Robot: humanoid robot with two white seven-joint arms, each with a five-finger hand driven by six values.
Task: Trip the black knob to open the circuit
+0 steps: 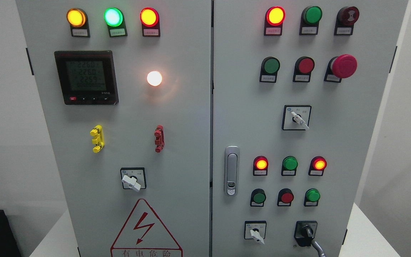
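Black knob: the black knob (306, 232) sits low on the right-hand door (362, 142), at about 5 o'clock in the head view, its handle tilted down toward 5 o'clock, with a shiny grey end.
Nearest neighbours: a white selector switch (255, 232) just beside it at 9 o'clock; a green pushbutton (312, 196) above at 12 o'clock.
Further out: the door latch (231, 170) at roughly 10 o'clock; the red mushroom button (343, 66) far up at 1 o'clock.
Hands: neither robot hand shows, so I cannot tell how either is held.
Step in hand: the approach has not begun, I judge.
Doing it well: come in from the lower right, pinch only the black handle, and turn without brushing the white selector.
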